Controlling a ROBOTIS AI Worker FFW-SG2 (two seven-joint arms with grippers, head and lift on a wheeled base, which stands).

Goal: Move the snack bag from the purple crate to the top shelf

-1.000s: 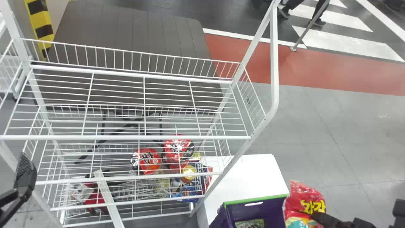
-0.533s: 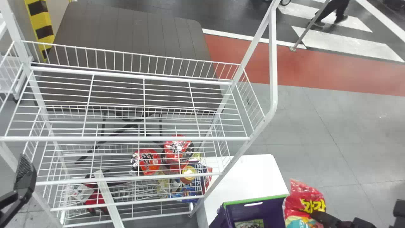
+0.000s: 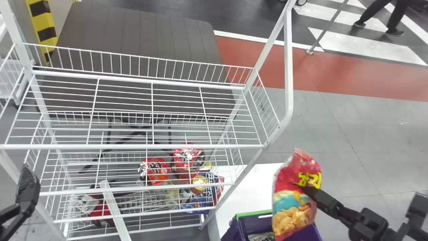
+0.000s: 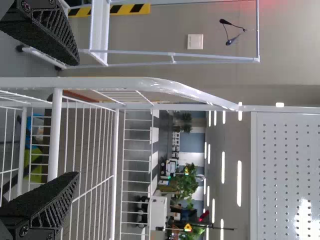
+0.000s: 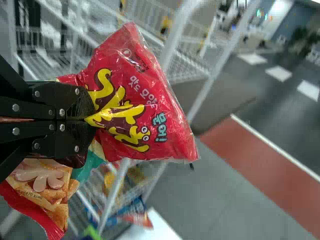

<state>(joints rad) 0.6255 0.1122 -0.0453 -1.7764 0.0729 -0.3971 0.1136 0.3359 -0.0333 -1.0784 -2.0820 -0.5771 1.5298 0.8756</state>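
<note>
The right gripper (image 5: pixel 91 120) pinches the red snack bag (image 5: pixel 172 135); carried too low, it could snag the top shelf (image 3: pixel 200 146) ahead-left.

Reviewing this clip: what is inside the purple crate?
Part of a patterned item shows inside the purple crate. The snack bag in front and the view's bottom edge hide the rest.
</note>
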